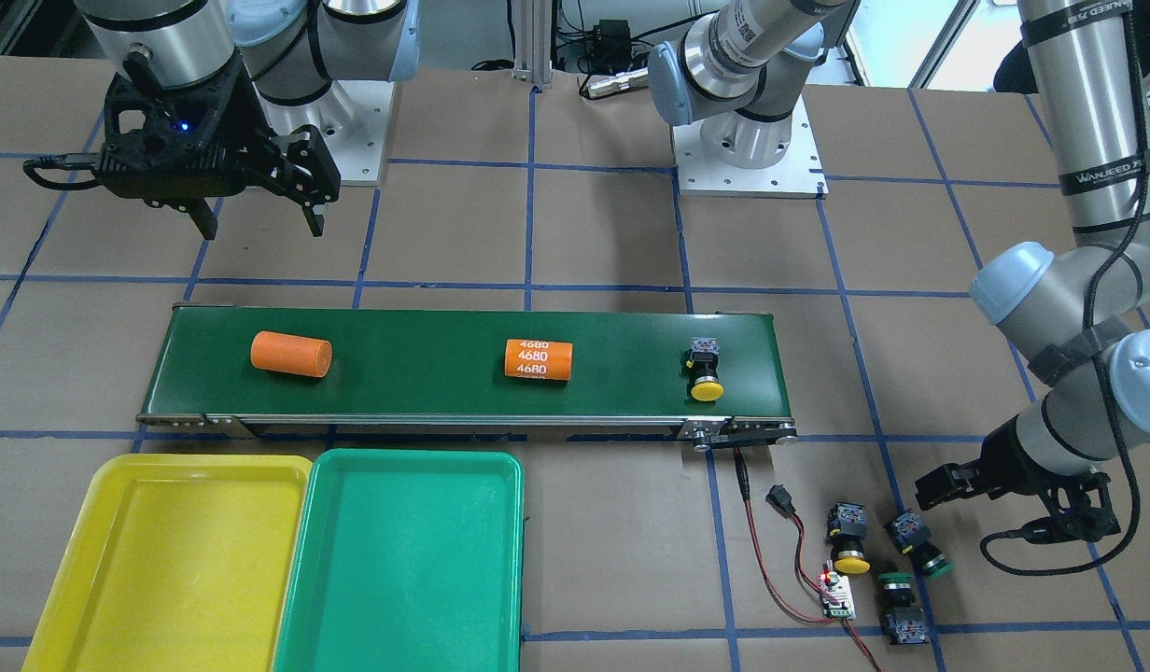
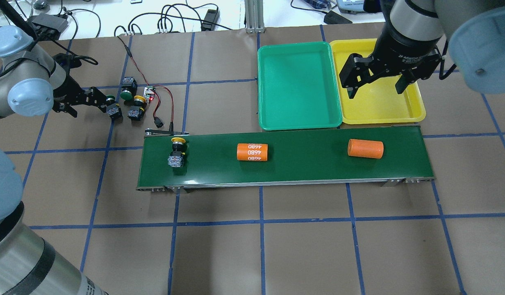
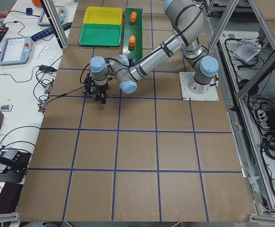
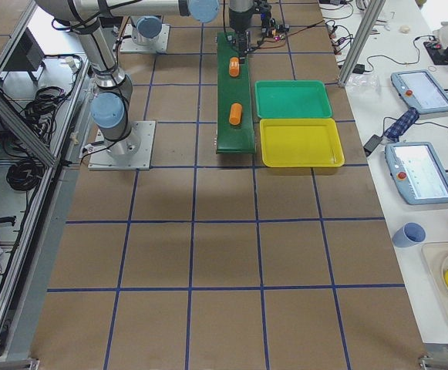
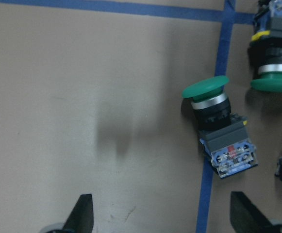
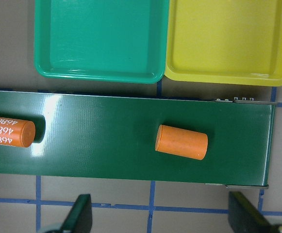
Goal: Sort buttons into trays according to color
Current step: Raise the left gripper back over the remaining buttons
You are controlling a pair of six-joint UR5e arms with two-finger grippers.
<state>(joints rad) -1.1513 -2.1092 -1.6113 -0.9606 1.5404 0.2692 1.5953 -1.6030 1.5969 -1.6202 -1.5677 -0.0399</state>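
One yellow button (image 1: 705, 371) lies on the belt's end nearest my left arm. Off the belt, on the brown table, lie a yellow button (image 1: 849, 541) and two green buttons (image 1: 920, 546) (image 1: 897, 602). My left gripper (image 5: 165, 218) hovers open just beside the nearer green button (image 5: 218, 126), which lies on its side with nothing gripping it. My right gripper (image 1: 258, 219) hangs open and holds nothing, above the belt's other end. The yellow tray (image 1: 164, 560) and green tray (image 1: 407, 560) sit side by side with nothing in them.
A long dark-green conveyor belt (image 1: 426, 392) carries two orange cylinders (image 1: 291, 354) (image 1: 539, 359). A small circuit board (image 1: 837, 595) with red wires lies among the loose buttons. The arm bases (image 1: 748, 159) stand behind the belt.
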